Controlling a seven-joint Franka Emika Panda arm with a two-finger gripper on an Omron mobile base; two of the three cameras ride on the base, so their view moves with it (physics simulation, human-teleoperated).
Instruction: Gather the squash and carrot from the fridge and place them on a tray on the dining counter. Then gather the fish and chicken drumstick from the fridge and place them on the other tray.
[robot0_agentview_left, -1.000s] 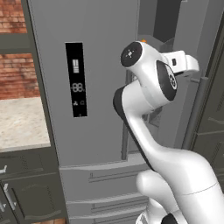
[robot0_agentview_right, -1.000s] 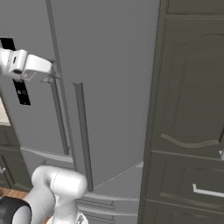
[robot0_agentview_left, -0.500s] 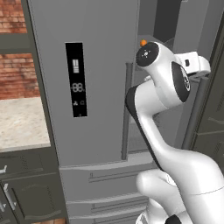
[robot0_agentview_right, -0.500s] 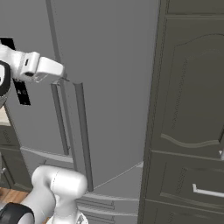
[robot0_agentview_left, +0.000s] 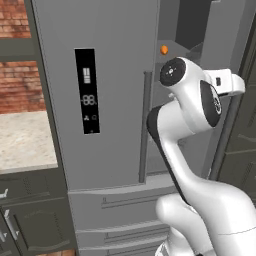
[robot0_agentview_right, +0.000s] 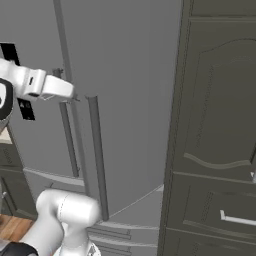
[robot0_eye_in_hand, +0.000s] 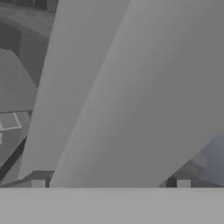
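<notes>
We note the tall grey double-door fridge (robot0_agentview_left: 115, 100) straight ahead of the base, its left door shut and carrying a black display panel (robot0_agentview_left: 87, 91). The right grey fridge door (robot0_agentview_right: 125, 100) now stands ajar, swung further toward us than a second ago: in the left base view a gap has opened beside the vertical grey left-door handle (robot0_agentview_left: 145, 125), and a small orange item (robot0_agentview_left: 164, 50) shows on an upper shelf inside. We cannot tell whether it is the carrot or the squash; the fish and drumstick are not identifiable from here.

The gripper (robot0_eye_in_hand: 110, 183) has travelled right with the door over the last second. Its fingers (robot0_eye_in_hand: 38, 183) stand spread wide at the bottom of the hand view, with a broad pale grey bar, most likely the right door's edge (robot0_agentview_right: 97, 155), running between them. We see no clamping; the hand reads as released, not grasping anything.

Dark grey cabinets (robot0_agentview_right: 215, 125) flank the fridge on the right; a brick wall (robot0_agentview_left: 20, 75) lies far left.

Judgement: door-opening is under way; nothing is gathered yet, and the door probably needs more swing before reaching in.
</notes>
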